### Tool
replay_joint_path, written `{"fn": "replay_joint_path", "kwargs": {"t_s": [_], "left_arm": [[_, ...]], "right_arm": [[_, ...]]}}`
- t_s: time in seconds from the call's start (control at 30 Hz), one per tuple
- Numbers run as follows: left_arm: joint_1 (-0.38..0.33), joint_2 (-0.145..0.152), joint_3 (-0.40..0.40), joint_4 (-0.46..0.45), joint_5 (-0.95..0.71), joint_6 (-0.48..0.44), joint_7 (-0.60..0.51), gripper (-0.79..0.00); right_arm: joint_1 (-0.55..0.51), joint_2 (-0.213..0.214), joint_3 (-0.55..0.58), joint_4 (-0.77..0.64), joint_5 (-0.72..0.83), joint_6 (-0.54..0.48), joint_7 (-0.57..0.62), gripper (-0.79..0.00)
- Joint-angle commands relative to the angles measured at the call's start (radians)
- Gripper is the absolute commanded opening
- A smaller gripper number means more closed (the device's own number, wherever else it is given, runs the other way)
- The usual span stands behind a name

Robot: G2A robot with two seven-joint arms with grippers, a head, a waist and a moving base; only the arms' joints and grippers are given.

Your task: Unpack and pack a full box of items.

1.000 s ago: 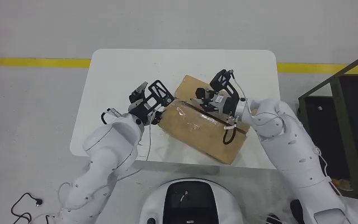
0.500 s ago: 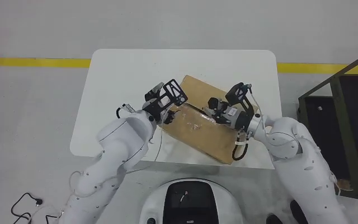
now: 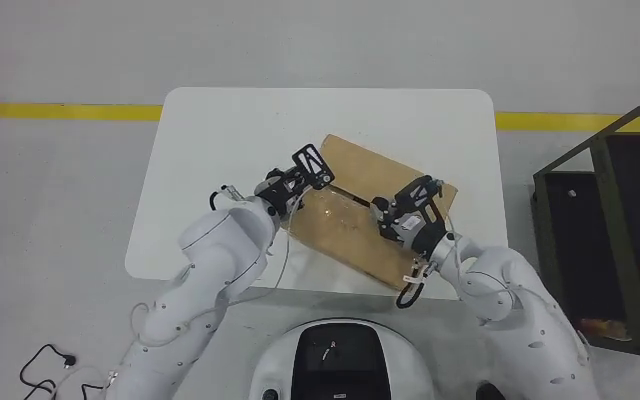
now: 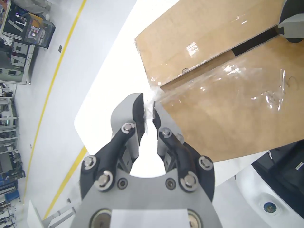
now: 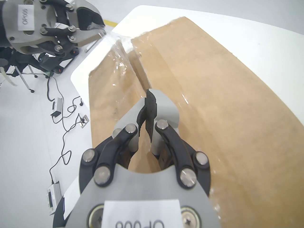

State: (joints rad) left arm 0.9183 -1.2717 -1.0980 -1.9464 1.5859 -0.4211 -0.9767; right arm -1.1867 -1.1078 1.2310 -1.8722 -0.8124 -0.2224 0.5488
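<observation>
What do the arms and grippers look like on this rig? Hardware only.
Left arm and right arm: glossy white shells, black cable looped at each wrist. Left gripper and right gripper match: grey metal base, black linkages with silver bolts, black ribbed pads, white printed label.

Bears a white sticker (image 5: 25, 16) with a short black letter-and-digit code, turned sideways: back plate of the left gripper (image 5: 101, 28), at ten o'clock of the box (image 5: 213, 96). Bears a second sticker (image 5: 140, 214), code upside down and partly cut off: right gripper (image 5: 149, 97), over the box toward three o'clock.
</observation>
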Motion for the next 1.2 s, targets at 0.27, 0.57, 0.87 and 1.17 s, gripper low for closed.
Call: {"fn": "replay_joint_path", "kwargs": {"t_s": [0.27, 0.57, 0.87, 1.17], "left_arm": [[-0.002, -0.001, -0.019, 0.0, -0.012, 0.011, 0.009, -0.785], [-0.034, -0.011, -0.048, 0.007, -0.142, 0.071, -0.009, -0.477], [-0.08, -0.018, -0.048, 0.002, -0.202, 0.105, -0.041, 0.0], [-0.082, -0.02, -0.039, 0.003, -0.2, 0.119, -0.04, 0.0]], "right_arm": [[-0.001, -0.003, -0.004, 0.019, -0.01, 0.002, -0.021, -0.785], [-0.003, -0.003, 0.002, 0.023, -0.01, -0.007, -0.008, -0.785], [-0.003, -0.003, 0.027, 0.006, 0.031, -0.019, -0.016, -0.588], [0.003, 0.013, 0.099, -0.028, 0.161, -0.189, 0.096, -0.502]]}}
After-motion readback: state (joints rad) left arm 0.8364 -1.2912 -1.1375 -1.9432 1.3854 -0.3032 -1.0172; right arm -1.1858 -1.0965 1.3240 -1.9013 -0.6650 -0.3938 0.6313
